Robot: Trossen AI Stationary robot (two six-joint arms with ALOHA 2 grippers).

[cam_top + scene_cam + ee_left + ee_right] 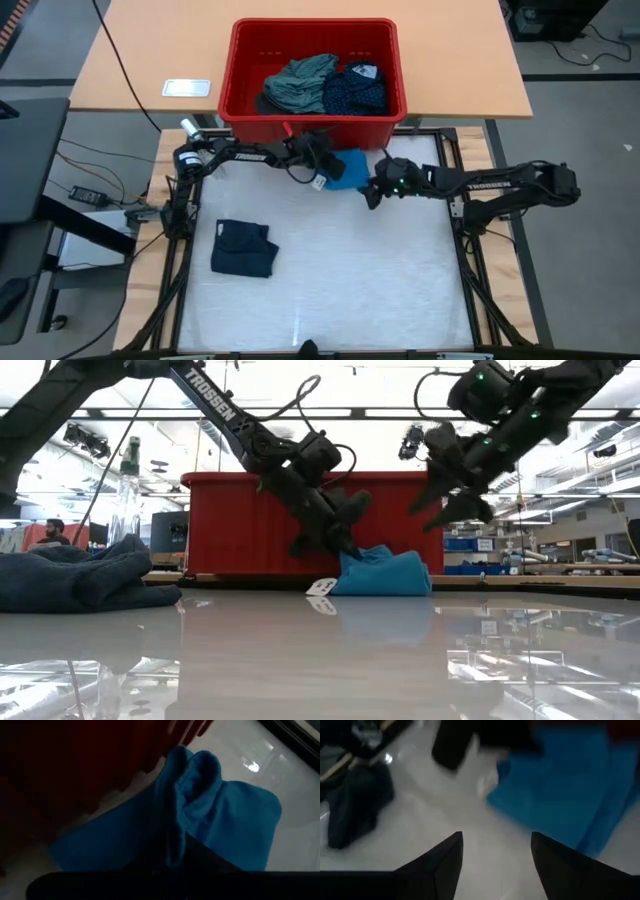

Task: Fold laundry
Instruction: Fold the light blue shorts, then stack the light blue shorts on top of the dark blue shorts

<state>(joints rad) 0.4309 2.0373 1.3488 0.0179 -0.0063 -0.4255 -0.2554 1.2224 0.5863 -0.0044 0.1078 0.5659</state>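
Now, the scene in lines:
Left gripper (326, 163): fingers pinched narrow on the bright blue garment (349, 168), upper centre of the high view, just below the red bin (313, 122).
Right gripper (452, 493): fingers spread wide, holding nothing, above the table to the right of the blue cloth.
Other laundry: dark navy folded piece (243, 248) at lower left; grey-green shirt (298, 80) and navy dotted piece (354, 90) inside the bin.
Risk: with only one pinch holding, the blue cloth may bunch or slide against the bin wall, so the fold goes crooked.

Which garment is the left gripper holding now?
The bright blue garment beside the red bin: the left gripper is shut on it. The dark navy one lies apart, untouched.
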